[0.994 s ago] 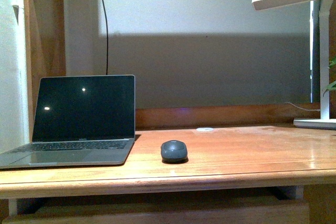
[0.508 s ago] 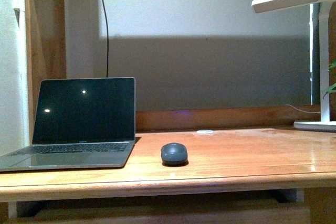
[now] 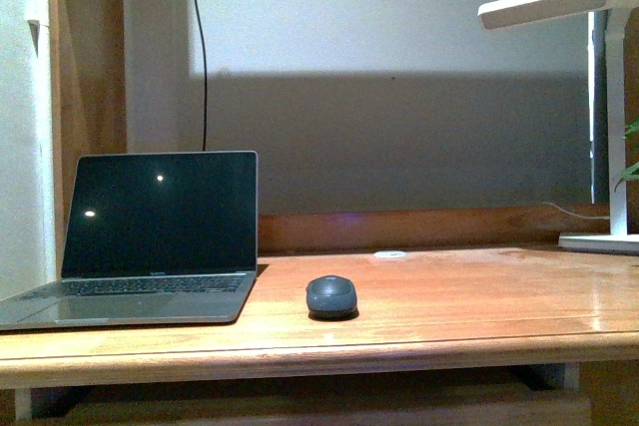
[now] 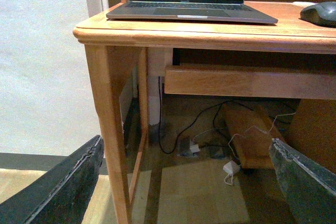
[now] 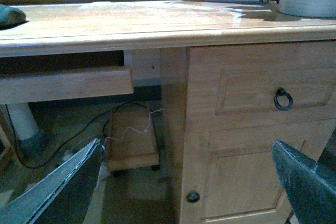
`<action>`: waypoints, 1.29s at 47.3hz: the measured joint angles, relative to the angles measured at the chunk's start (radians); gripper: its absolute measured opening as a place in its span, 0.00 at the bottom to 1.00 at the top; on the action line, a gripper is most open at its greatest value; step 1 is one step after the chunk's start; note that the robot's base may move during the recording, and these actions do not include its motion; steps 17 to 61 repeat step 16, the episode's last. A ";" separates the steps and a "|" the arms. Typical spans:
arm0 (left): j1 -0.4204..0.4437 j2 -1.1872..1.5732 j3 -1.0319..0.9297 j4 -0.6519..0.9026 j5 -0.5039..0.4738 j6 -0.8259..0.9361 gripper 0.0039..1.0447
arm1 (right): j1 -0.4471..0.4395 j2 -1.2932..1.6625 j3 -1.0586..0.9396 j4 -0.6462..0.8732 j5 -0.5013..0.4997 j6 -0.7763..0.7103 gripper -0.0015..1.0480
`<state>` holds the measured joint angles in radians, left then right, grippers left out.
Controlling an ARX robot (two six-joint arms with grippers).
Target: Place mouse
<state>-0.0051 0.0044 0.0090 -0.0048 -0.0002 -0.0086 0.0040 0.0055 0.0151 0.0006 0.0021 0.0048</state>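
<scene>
From the front, the mouse [image 3: 330, 296] sits alone on the wooden table [image 3: 449, 296], near the front edge and a little left of the middle. It is a small, dark grey-blue oval with a smooth domed top and no cord, and it casts a thin shadow on the wood. Just to its left, apart from it, an open laptop [image 3: 150, 236] with a dark screen fills the front left corner. A small white disc [image 3: 390, 253] lies near the back edge, and a white lamp [image 3: 599, 97] stands at the back right corner. Neither arm shows here.

In the left wrist view, the left gripper [image 4: 184, 182] hangs below the table's front left corner with its dark fingers [image 4: 63, 187] spread wide, holding nothing (cables lie on the floor beyond). The mouse [image 4: 320, 13] peeks in on the tabletop.

In the right wrist view, the right gripper [image 5: 184, 187] is likewise spread wide and empty, low before the table's drawers [image 5: 252, 90]; the mouse [image 5: 10, 15] is barely visible.
</scene>
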 joint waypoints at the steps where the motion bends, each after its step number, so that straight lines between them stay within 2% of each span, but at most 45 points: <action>1: 0.000 0.000 0.000 0.000 0.000 0.000 0.93 | 0.000 0.000 0.000 0.000 0.000 0.000 0.93; 61: 0.000 0.000 0.000 0.000 0.000 0.000 0.93 | 0.000 0.000 0.000 0.000 0.000 0.000 0.93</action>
